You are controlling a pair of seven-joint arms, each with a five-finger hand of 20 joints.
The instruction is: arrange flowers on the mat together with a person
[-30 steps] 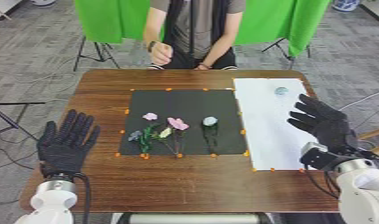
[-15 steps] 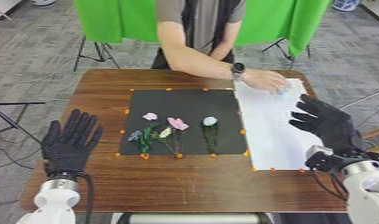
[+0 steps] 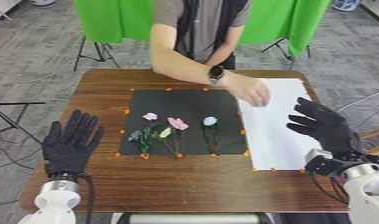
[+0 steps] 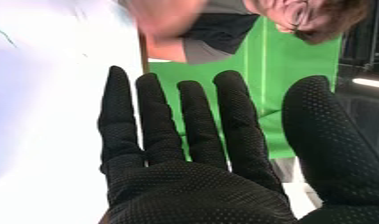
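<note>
A person's hand (image 3: 249, 91) is over the white sheet (image 3: 288, 127), near its edge beside the black mat (image 3: 181, 102). On the mat, pink, cream and blue flowers (image 3: 177, 123) have their stems toward the robot. The left hand (image 3: 68, 150) is open left of the mat, the right hand (image 3: 332, 127) open at the sheet's right edge.
</note>
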